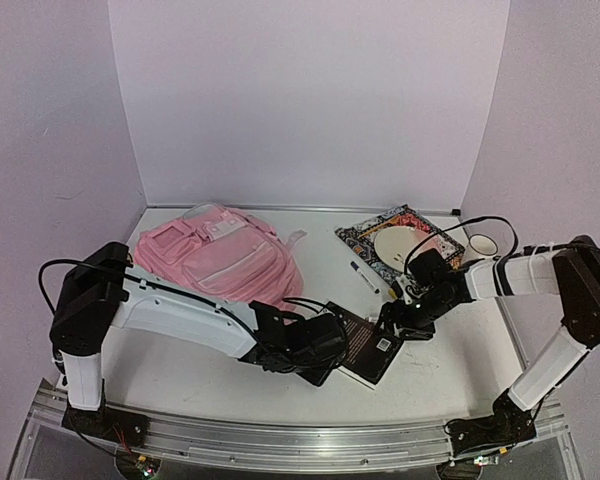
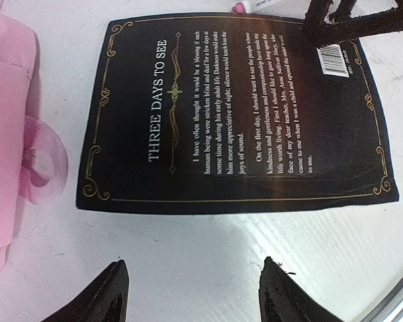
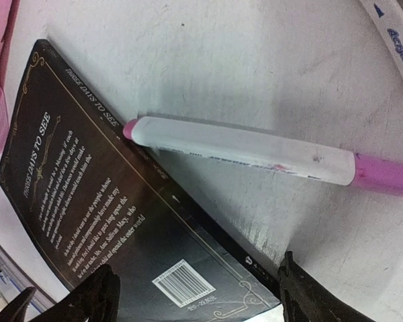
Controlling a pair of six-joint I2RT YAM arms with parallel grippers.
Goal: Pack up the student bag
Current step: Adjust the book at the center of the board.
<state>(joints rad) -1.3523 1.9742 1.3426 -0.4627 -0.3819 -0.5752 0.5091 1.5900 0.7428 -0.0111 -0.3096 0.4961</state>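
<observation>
Left gripper (image 2: 195, 298): fingers spread, nothing held, hovering low over the table (image 1: 180, 370). Just ahead of it lies the black book (image 2: 235, 114), flat, back cover up, long axis running across the line of approach. It is not touching the fingers.

Right gripper (image 3: 201, 302): also spread and not clamped, with the barcode corner of the same book between its fingers. In the left wrist view it sits on that far corner.

A white marker (image 3: 255, 151) with pink ends lies just beside the book's spine edge, angled away from it. One tip touches the edge or nearly does. A second white pen (image 3: 393, 40) is cut off by the frame edge.

The pink bag (image 1: 220, 255) lies flat at the back left of the table, behind and to the left of both grippers. Its long axis runs roughly across the table, on a slight diagonal. One strap loop reaches near the book's left end. The left arm is nearer the bag. I can't tell whether any pocket is unzipped.

Judgement: the book has to travel left and back to reach the bag.

Count:
- 1 bag
- 1 black book
- 1 patterned book (image 1: 365, 235) at the back right, with a round white thing on it
- 1 white cup (image 1: 483, 244)
- 2 pens, as far as I can make out
</observation>
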